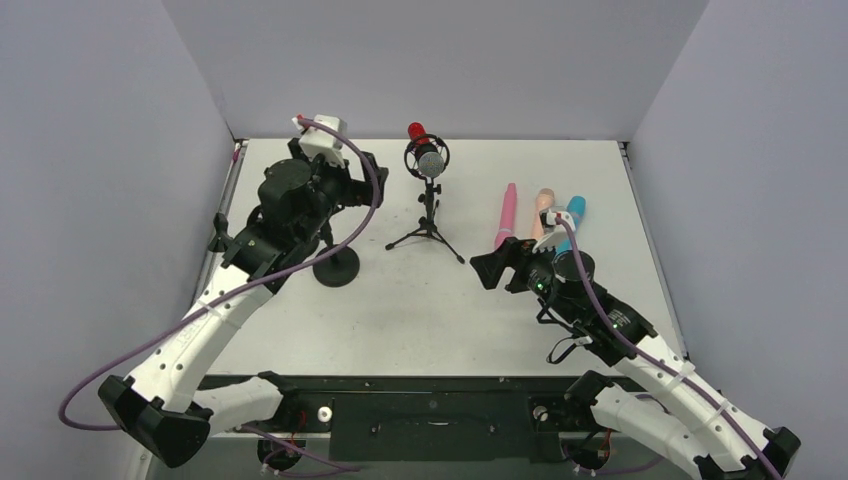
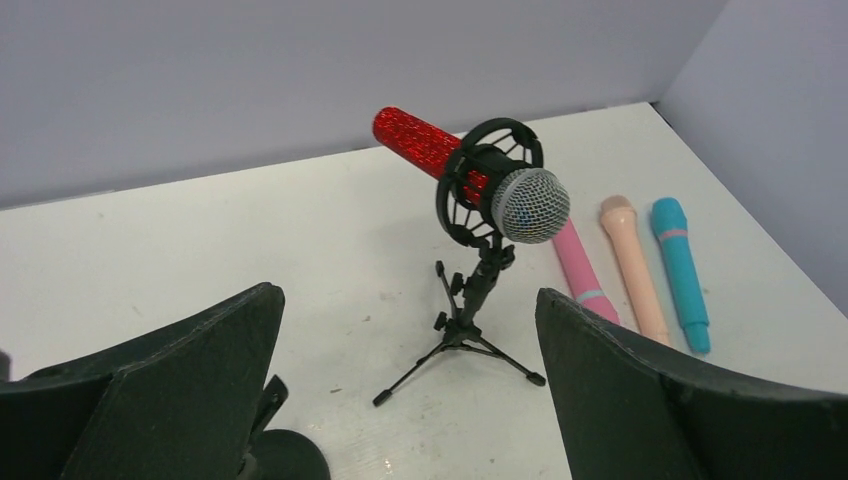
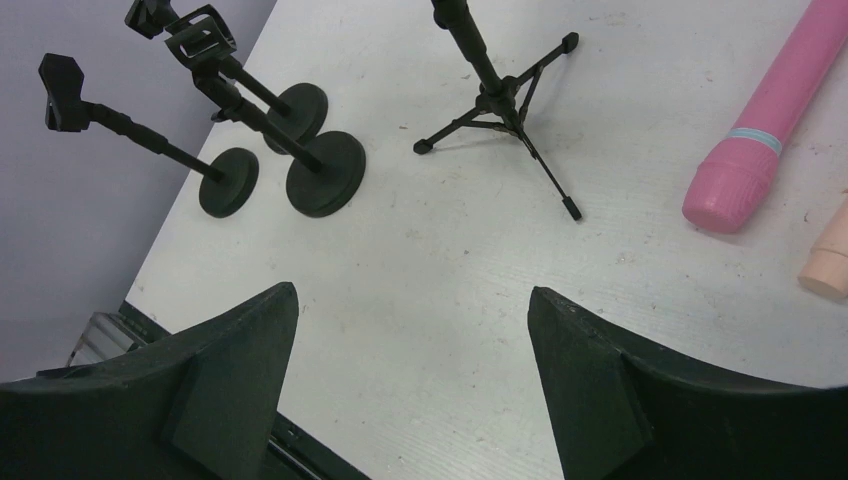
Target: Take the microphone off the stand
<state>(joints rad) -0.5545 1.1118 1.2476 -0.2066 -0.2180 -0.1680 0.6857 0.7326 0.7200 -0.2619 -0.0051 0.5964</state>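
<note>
While red glitter microphone (image 2: 420, 142) sits in stand (image 2: 470, 300) | left claw (image 2: 405, 320), right claw (image 3: 412, 310) agape, empty

Left gripper (image 2: 407, 295) and right gripper (image 3: 412, 292): both with jaws spread wide.
The left arm (image 1: 215, 315) rises from its base at the near left and reaches forward, wrist turned toward centre. The right arm (image 1: 650, 365) extends from the near right, angled inward, with its gripper pointing left and downward.

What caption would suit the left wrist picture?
Open left claw faces a red microphone held in its tripod stand.
</note>
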